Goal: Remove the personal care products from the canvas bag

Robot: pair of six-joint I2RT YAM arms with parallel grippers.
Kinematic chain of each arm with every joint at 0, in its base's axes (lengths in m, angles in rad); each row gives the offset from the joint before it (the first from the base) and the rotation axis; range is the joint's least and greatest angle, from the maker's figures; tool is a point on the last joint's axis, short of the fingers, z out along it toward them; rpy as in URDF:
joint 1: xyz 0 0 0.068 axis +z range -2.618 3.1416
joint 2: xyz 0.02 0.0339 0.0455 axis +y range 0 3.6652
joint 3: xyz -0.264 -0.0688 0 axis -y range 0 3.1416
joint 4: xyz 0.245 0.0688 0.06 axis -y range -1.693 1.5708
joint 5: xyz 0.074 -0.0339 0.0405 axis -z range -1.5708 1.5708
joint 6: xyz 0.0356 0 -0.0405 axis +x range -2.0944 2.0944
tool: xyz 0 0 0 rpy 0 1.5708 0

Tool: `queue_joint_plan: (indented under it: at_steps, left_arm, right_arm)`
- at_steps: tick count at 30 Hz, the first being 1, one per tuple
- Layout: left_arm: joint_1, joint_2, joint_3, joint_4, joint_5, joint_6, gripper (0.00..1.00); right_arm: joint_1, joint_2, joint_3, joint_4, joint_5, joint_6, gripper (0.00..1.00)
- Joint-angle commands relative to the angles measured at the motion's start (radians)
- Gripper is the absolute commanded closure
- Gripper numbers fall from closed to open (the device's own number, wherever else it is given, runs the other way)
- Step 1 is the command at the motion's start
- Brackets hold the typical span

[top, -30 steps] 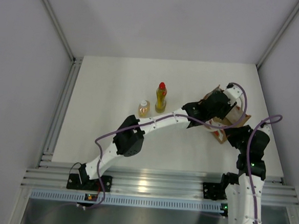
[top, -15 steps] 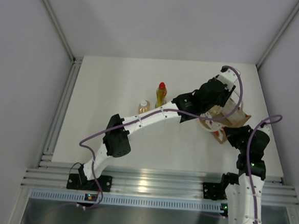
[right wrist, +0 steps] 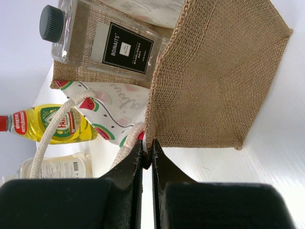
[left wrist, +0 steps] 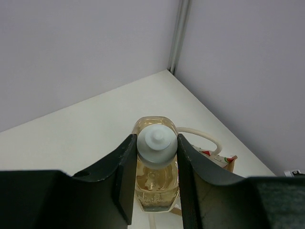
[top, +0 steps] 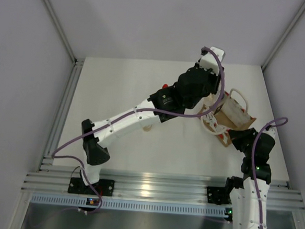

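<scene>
My left gripper [left wrist: 155,139] is shut on the white cap of an amber-filled bottle [left wrist: 155,183] and holds it in the air above the canvas bag [top: 232,116]. My right gripper [right wrist: 147,155] is shut on the bag's burlap edge [right wrist: 214,76], next to a white rope handle [right wrist: 57,121]. The clear bottle with the dark grey cap [right wrist: 102,43] lies inside the bag. The yellow bottle with the red cap [right wrist: 50,125] and the other amber bottle [right wrist: 57,167] stand on the table beyond the bag. In the top view the left arm hides most of them; only the red cap [top: 165,86] and a bit of the amber bottle show.
The bag sits at the table's right side, close to the right wall [top: 296,77]. The left arm [top: 136,116] stretches diagonally across the middle of the white table [top: 112,90]. Grey walls enclose the back and both sides.
The left gripper has risen out of the bag with the amber bottle and moved up and back. The left arm now covers the two bottles on the table. The right arm has not moved.
</scene>
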Motion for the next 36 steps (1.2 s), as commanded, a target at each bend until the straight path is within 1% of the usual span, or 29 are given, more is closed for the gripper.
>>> queue_joint_plan:
  at_steps: [1,5,8,9,10,12,13,15,16,19,21,25,30,34,36]
  left_arm:
    - [0.0,-0.2,-0.035,0.188,-0.089,0.011,1.0]
    - [0.0,-0.269,-0.153,0.188,-0.164,0.01,1.0]
    - [0.002,-0.322,-0.276,0.192,-0.197,-0.004,1.0]
    - [0.008,-0.341,-0.32,0.233,-0.199,-0.007,1.0]
    - [0.009,-0.377,-0.416,0.282,-0.198,-0.016,1.0]
    - [0.018,-0.405,-0.5,0.318,-0.199,-0.032,1.0]
    - [0.02,-0.43,-0.576,0.356,-0.205,-0.041,1.0]
    - [0.023,-0.453,-0.658,0.416,-0.221,-0.047,1.0]
    - [0.023,-0.463,-0.748,0.495,-0.213,-0.04,1.0]
    - [0.023,-0.483,-0.856,0.58,-0.219,-0.041,1.0]
    - [0.025,-0.479,-0.891,0.608,-0.234,-0.038,1.0]
    - [0.028,-0.461,-0.992,0.721,-0.256,-0.023,1.0]
    - [0.032,-0.425,-1.08,0.807,-0.268,-0.061,1.0]
    - [0.032,-0.398,-1.097,0.808,-0.294,-0.109,1.0]
    - [0.031,-0.384,-1.085,0.78,-0.32,-0.136,1.0]
  right_arm:
    - [-0.005,0.002,0.051,0.032,0.013,-0.014,1.0]
    - [-0.005,-0.006,0.064,0.027,0.007,-0.012,1.0]
    - [-0.005,-0.016,0.076,0.016,0.005,-0.015,1.0]
    - [-0.005,-0.02,0.077,0.013,0.004,-0.017,1.0]
    - [-0.005,-0.021,0.082,0.01,0.004,-0.018,1.0]
    - [-0.007,-0.027,0.087,0.006,0.002,-0.018,1.0]
    - [-0.007,-0.029,0.091,0.001,0.001,-0.02,1.0]
    - [-0.005,-0.03,0.096,0.001,-0.002,-0.021,1.0]
    - [-0.005,-0.032,0.096,-0.002,-0.008,-0.02,1.0]
    - [-0.005,-0.032,0.1,-0.004,-0.01,-0.021,1.0]
    - [-0.005,-0.033,0.1,-0.005,-0.01,-0.023,1.0]
    - [-0.005,-0.032,0.093,-0.005,-0.011,-0.023,1.0]
    - [-0.005,-0.029,0.09,-0.005,-0.01,-0.023,1.0]
    - [-0.007,-0.027,0.09,-0.005,-0.01,-0.024,1.0]
    - [-0.005,-0.027,0.091,-0.005,-0.01,-0.026,1.0]
